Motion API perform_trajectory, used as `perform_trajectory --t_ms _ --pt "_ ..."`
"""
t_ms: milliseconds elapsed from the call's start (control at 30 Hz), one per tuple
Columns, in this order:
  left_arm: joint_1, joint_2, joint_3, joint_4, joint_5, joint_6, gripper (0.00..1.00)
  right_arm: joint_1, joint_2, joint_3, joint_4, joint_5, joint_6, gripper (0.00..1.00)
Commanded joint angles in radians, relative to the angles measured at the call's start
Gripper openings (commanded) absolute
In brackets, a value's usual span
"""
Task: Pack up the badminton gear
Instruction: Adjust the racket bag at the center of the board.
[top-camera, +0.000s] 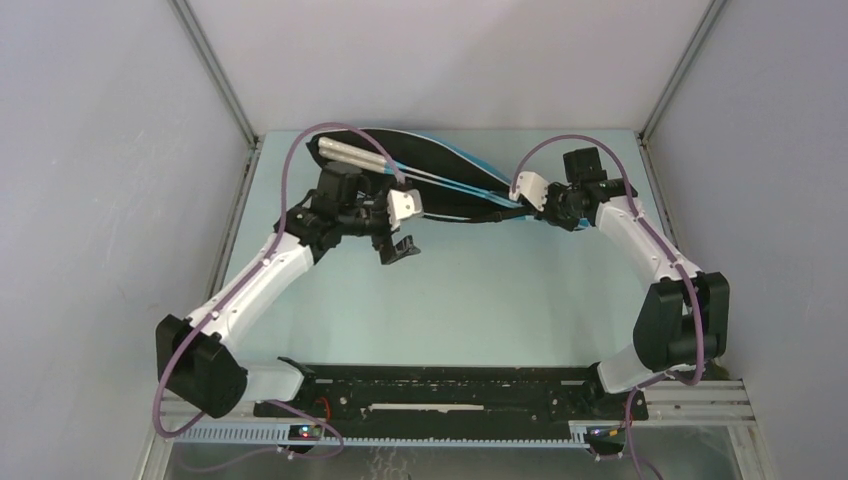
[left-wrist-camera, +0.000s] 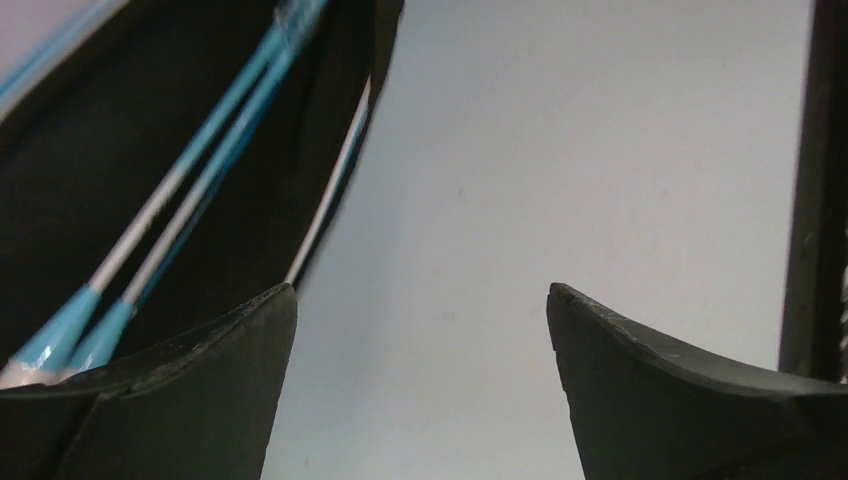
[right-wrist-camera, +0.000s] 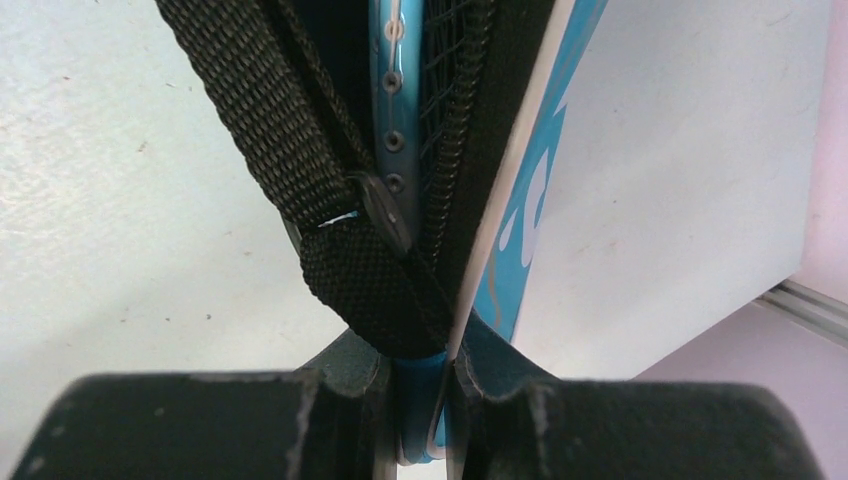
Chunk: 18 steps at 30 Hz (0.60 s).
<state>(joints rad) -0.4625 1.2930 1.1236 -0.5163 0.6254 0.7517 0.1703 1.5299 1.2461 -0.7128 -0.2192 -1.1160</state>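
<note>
Left gripper (left-wrist-camera: 422, 292) hung wide open over bare table (top-camera: 480, 290), nothing between its fingers; the bag (top-camera: 440, 165) lay just off one fingertip, outside the gap. Right gripper (right-wrist-camera: 420, 370) was pinched tight on the bag's narrow end, strap (right-wrist-camera: 300, 130) and zipper edge running out from between the fingers. Two rackets (left-wrist-camera: 190, 190) sat inside the open bag, their handles showing and their heads mostly covered. Farthest back, the rackets' handles lay at the bag's left end, partly behind the left arm.
</note>
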Motion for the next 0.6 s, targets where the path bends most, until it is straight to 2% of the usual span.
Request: perform_trajectory --t_ms 0,67,233,433,567 --pt "-0.031 0.025 0.075 0.211 0.184 -0.276 0.95 0.02 -0.019 -0.005 -0.122 -0.18 0.169 0.0" --pt "-0.075 0.061 0.089 0.29 0.163 -0.332 0.91 0.02 -0.016 -0.004 -0.123 -0.211 0.209 0.01" --pt "-0.188 0.177 0.176 0.335 0.083 -0.49 0.85 0.02 0.002 0.021 -0.156 -0.283 0.33 0.03" --pt "-0.285 0.275 0.276 0.339 0.041 -0.629 0.76 0.022 0.002 0.06 -0.196 -0.372 0.469 0.0" --pt "-0.327 0.334 0.304 0.369 0.005 -0.621 0.75 0.023 -0.017 0.075 -0.21 -0.382 0.513 0.0"
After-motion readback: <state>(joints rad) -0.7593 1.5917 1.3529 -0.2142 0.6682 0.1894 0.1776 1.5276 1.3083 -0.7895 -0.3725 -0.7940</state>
